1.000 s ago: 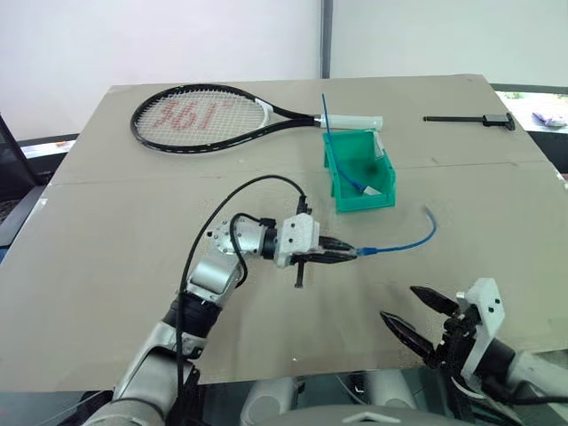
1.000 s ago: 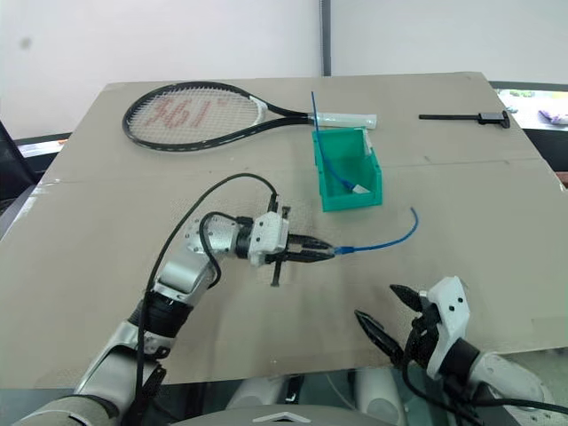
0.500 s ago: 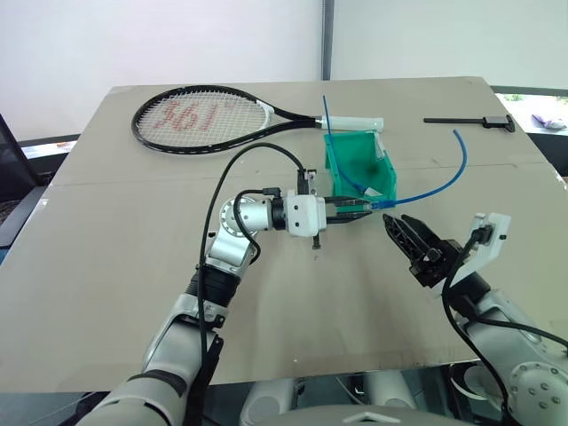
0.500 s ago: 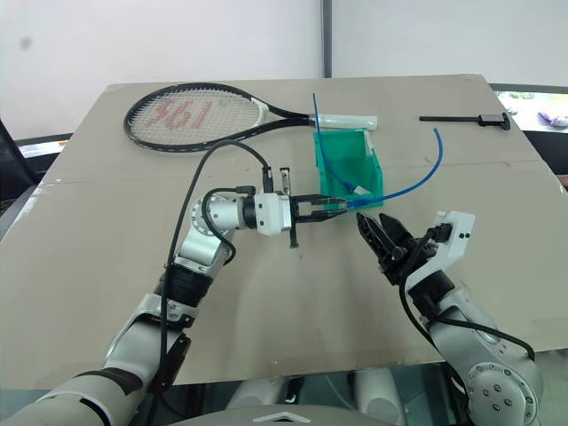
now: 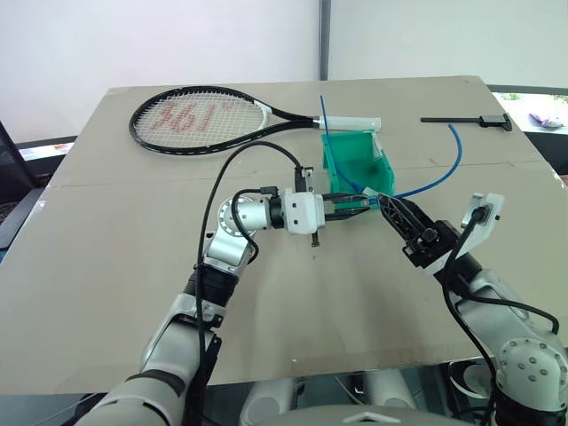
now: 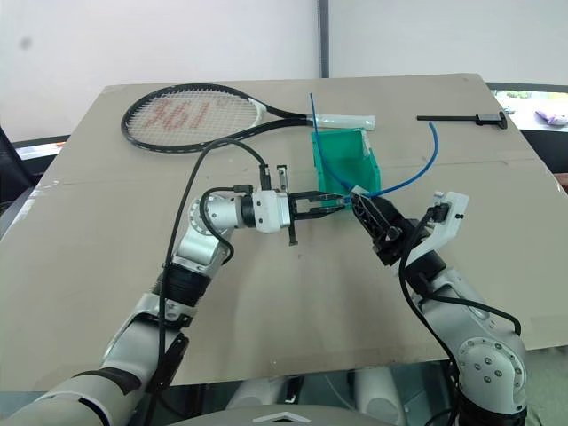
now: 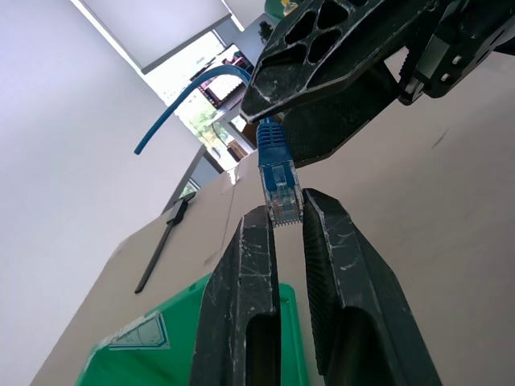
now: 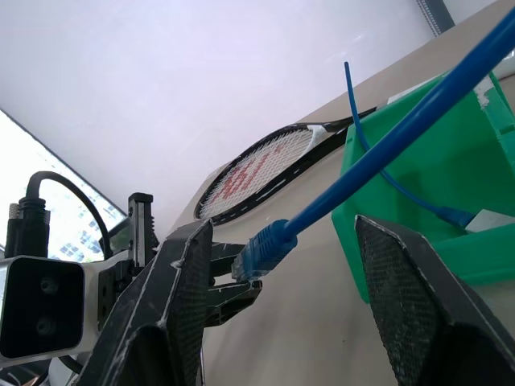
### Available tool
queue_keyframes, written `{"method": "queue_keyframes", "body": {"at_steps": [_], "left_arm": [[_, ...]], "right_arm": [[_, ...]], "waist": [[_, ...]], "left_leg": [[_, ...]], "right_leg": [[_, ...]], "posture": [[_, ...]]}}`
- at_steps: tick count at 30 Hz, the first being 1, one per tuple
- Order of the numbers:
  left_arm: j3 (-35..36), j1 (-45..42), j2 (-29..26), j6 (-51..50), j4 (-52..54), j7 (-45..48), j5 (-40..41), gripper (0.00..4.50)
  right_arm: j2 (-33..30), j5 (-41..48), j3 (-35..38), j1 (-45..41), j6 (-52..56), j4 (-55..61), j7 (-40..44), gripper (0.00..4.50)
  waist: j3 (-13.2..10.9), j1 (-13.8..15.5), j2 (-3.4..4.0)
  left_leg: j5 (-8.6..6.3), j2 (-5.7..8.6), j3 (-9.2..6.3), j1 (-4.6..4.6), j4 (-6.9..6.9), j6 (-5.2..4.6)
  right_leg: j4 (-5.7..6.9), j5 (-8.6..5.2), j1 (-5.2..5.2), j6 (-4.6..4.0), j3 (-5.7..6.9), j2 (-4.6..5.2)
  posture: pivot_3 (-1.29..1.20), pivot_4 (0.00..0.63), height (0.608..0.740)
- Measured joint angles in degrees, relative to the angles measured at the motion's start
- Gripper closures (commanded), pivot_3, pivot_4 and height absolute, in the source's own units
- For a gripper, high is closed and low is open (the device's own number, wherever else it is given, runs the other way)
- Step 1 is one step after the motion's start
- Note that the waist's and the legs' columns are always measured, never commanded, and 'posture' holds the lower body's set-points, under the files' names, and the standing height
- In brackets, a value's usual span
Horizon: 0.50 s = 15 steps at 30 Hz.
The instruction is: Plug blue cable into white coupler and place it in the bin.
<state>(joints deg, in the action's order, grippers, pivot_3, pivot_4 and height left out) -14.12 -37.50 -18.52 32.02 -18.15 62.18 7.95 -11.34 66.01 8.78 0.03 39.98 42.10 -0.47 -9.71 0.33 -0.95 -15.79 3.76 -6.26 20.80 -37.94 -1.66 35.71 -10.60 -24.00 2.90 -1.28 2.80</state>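
**Above the table, cable plug pinched**

Between the fingers of the left gripper (image 5: 359, 204), the clear plug of the blue cable (image 7: 278, 181) is clamped. Either side of that cable, the right gripper (image 8: 278, 281) is spread, not gripping. Just behind, the bin (image 5: 357, 160) is seen beside a tennis racket (image 5: 200, 117).

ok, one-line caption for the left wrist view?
Left gripper pinches the blue cable by its plug; right gripper closes in above.
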Motion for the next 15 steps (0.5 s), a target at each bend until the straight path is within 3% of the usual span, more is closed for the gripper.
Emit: {"method": "queue_keyframes", "body": {"at_steps": [2,3,13,14,15], "left_arm": [[0.00,0.08,-0.04,-0.03,0.19,-0.01,0.01,4.50],[-0.01,0.17,-0.06,-0.07,0.32,-0.01,0.01,4.50],[0.09,2.10,-0.60,-3.33,2.04,0.23,1.95,4.50],[0.14,2.64,-0.62,-5.70,3.01,0.33,3.22,3.58],[0.52,3.44,-0.73,-9.40,4.42,0.00,4.89,3.18]], "right_arm": [[-0.63,0.15,-0.56,-0.42,-0.07,-0.42,0.02,4.04],[-0.80,0.59,-0.89,-0.53,-0.11,-0.50,0.09,4.38],[-2.51,2.03,-1.86,-1.15,-0.31,-1.27,0.09,4.45],[-2.65,2.09,-2.00,-1.40,-0.34,-1.42,0.09,4.50],[-2.87,2.49,-2.19,-1.59,-0.34,-1.46,0.11,4.50]], "waist": [[0.00,-0.08,0.00],[0.00,-0.12,0.00],[0.00,-0.87,0.00],[0.00,-0.96,0.00],[0.00,-1.04,0.00]], "left_leg": [[0.00,0.00,-0.01,-0.01,0.00,0.00],[0.00,-0.01,-0.01,-0.01,0.00,0.00],[0.00,-0.01,-0.01,-0.01,0.00,0.00],[0.00,-0.01,-0.01,-0.01,0.00,0.00],[0.00,-0.01,-0.02,-0.01,0.00,0.00]], "right_leg": [[0.00,0.00,0.00,0.01,0.00,-0.01],[0.01,-0.01,0.00,0.02,0.01,-0.01],[0.01,-0.02,0.00,0.04,0.00,0.00],[0.01,-0.04,0.00,0.06,0.00,0.00],[0.01,-0.10,0.00,0.17,0.00,0.00]], "posture": [[0.00,0.150,0.740],[0.00,0.150,0.740],[0.00,0.150,0.740],[0.00,0.150,0.740],[0.00,0.150,0.740]]}}
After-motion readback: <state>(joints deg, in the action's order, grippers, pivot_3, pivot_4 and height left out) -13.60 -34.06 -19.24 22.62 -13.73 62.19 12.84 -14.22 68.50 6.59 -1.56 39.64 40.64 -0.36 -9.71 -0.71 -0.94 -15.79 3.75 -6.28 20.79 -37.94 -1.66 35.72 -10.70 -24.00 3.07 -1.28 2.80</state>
